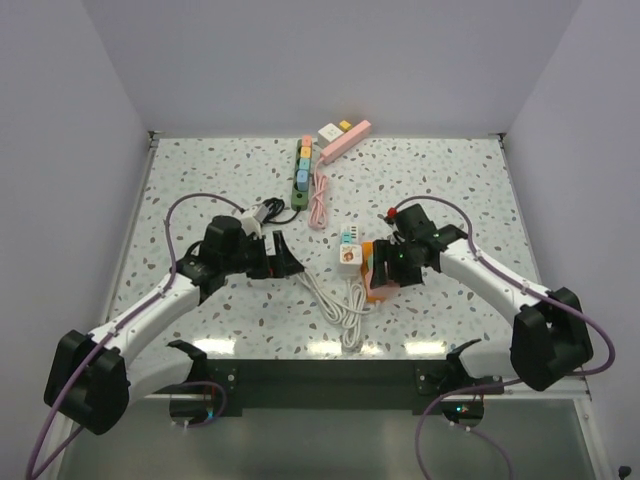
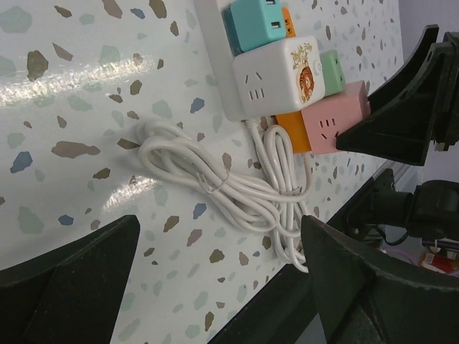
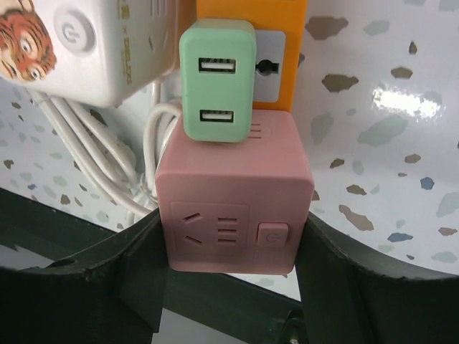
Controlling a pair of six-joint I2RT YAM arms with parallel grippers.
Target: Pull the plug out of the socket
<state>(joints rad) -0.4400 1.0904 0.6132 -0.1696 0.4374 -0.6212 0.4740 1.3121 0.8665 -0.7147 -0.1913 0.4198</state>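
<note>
An orange power strip (image 3: 251,43) lies near the table's middle (image 1: 378,290). A pink cube adapter (image 3: 233,193) sits on its near end, with a mint green USB plug (image 3: 217,79) next to it. My right gripper (image 3: 231,233) is shut on the pink cube's two sides; it also shows in the top view (image 1: 383,272). A white cube socket with a tiger picture (image 3: 72,43) and a teal cube (image 2: 254,21) sit just beside the strip. My left gripper (image 2: 215,287) is open and empty, above the table left of a coiled white cable (image 2: 229,186).
A green power strip with coloured plugs (image 1: 303,165), a pink strip (image 1: 345,142), a coiled pink cable (image 1: 319,205) and a small white adapter (image 1: 330,131) lie at the back. A black-and-white plug (image 1: 262,213) lies by my left arm. The table's front edge is close in front of the cable.
</note>
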